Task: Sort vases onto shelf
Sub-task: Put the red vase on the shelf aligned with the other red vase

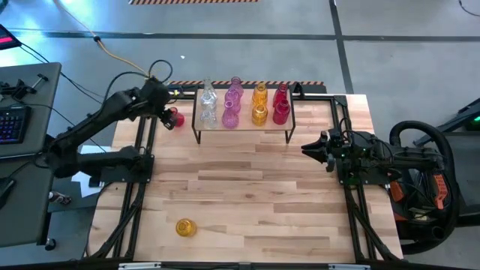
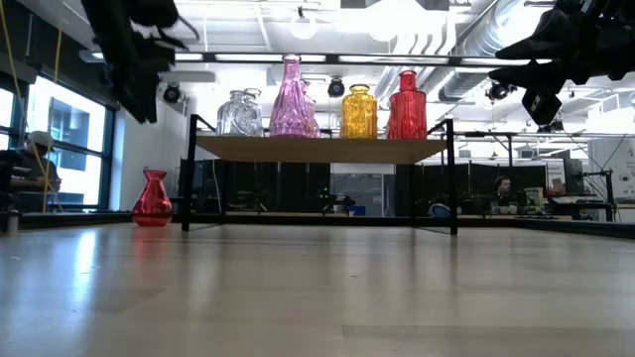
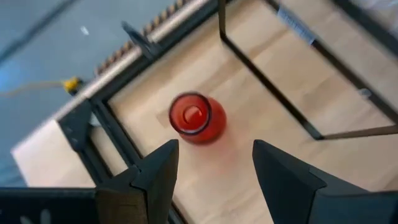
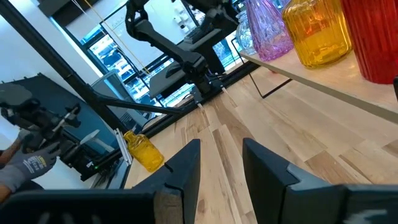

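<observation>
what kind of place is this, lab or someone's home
Most likely a robotics lab or workshop, not a home: exposed ceiling ducts, a hazard-striped concrete floor, and a keyboard at a desk beside the table.

Left end effector (image 1: 166, 112) hovers over red vase (image 1: 176, 119) beside shelf (image 1: 244, 112).

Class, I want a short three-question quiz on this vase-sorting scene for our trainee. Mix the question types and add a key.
1. True or false: the red vase beside the shelf stands upright on the tabletop.
2. Which gripper hangs above that vase with empty jaws? A) left gripper B) right gripper
3. Fill in: the vase standing near the table's front edge is coloured ____.

Key: 1 true; 2 A; 3 amber-yellow.
</observation>
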Available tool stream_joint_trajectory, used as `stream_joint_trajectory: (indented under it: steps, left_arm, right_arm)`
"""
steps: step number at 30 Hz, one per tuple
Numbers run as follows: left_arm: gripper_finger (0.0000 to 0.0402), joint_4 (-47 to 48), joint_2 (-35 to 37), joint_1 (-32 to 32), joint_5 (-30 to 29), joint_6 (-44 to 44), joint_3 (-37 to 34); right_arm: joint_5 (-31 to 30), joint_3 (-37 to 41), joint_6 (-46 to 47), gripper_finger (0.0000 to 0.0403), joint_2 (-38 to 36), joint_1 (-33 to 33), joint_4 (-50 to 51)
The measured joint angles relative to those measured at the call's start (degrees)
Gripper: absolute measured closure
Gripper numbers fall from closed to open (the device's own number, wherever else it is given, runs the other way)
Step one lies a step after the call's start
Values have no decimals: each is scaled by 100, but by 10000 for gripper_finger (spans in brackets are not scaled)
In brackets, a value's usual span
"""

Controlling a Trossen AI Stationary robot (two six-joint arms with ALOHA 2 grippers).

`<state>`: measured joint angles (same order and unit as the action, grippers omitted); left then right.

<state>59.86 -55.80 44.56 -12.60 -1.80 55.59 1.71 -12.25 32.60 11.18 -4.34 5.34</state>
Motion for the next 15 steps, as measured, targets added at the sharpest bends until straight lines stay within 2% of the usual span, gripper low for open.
stream_joint_trajectory:
  steps: [6, 15]
  left_arm:
    - [204, -71, -662, 446, 488, 296, 0]
    - [204, -321, -1344, 604, 618, 494, -29]
  right_arm:
    - [0, -1, 0, 299, 0, -1, -1]
    - [-2, -1, -1, 299, 0, -2, 0]
